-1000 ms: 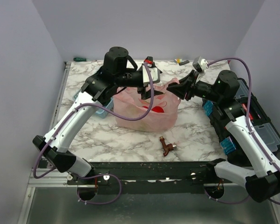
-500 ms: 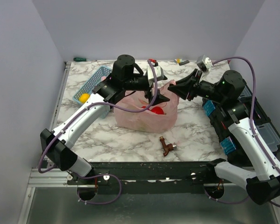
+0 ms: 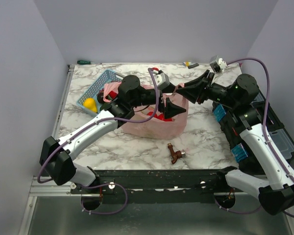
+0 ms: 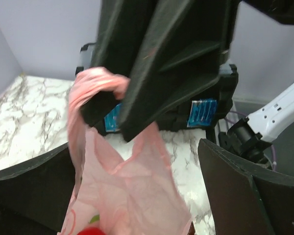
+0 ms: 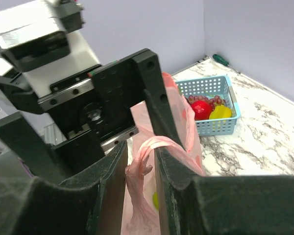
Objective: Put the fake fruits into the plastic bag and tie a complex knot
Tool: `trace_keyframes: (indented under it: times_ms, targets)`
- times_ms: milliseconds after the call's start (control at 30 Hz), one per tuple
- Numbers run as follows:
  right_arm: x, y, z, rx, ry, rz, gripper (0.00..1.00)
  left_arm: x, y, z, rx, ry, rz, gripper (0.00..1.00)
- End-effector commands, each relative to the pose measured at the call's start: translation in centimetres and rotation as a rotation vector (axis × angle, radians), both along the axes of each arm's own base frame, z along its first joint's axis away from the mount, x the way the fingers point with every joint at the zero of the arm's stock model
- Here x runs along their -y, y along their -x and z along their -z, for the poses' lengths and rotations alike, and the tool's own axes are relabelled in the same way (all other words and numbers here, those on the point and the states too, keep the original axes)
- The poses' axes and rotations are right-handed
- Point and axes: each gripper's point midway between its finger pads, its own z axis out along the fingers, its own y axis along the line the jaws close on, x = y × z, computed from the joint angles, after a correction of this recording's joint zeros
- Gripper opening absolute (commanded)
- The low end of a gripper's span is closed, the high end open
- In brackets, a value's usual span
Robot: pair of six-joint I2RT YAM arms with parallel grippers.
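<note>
right wrist view: handle pinched, bag mouth up

the plastic bag (image 3: pixel 154 128) stands on the table (image 3: pixel 206 137), red fake fruits (image 3: pixel 158 116) inside. my right gripper (image 5: pixel 141 161) is narrowed on the bag's right handle (image 5: pixel 148 146), i judge to hold the mouth open. my left gripper (image 3: pixel 170 106) hangs wide and empty over it. left of the bag, the basket (image 3: pixel 102 82) holds a yellow fruit (image 3: pixel 90 104).

My workplace, a robotics lab cell: plain lilac partition walls (image 3: pixel 157 29) box in my white marble-patterned tabletop (image 3: pixel 132 147), edged by a silver aluminium frame rail (image 3: pixel 44 188), with a black plastic toolbox (image 3: pixel 277 125) alongside.
</note>
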Motion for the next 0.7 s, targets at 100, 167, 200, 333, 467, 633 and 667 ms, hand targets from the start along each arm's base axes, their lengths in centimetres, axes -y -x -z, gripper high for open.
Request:
trace_keyframes:
  times_ms: [100, 167, 200, 333, 467, 633, 667]
  targets:
    - [0.0, 0.7, -1.7, 0.034, -0.056, -0.001, 0.32, 0.9, 0.3, -4.8, 0.082, 0.105, -0.108, 0.92]
    - [0.1, 1.0, -2.2, 0.039, -0.062, 0.000, 0.32, 0.9, -0.6, -4.6, 0.075, 0.086, -0.150, 0.77]
    - [0.3, 1.1, -2.4, 0.032, -0.065, 0.007, 0.32, 0.8, -0.6, -4.5, 0.082, 0.080, -0.152, 0.68]
    - [0.9, 2.0, -2.9, 0.000, -0.058, 0.030, 0.38, 0.1, -0.2, -3.7, 0.100, 0.064, -0.125, 0.33]
    - [1.9, 3.4, -2.4, 0.027, -0.006, 0.053, 0.61, -0.5, -0.3, -3.3, 0.097, 0.052, -0.107, 0.06]
    - [3.0, 3.8, 0.4, 0.108, 0.162, 0.069, 0.92, -0.9, 1.1, -4.1, 0.147, 0.060, -0.021, 0.03]
    - [3.2, 3.5, 1.8, 0.109, 0.211, 0.076, 0.94, -0.9, 1.4, -4.5, 0.159, 0.066, -0.003, 0.02]
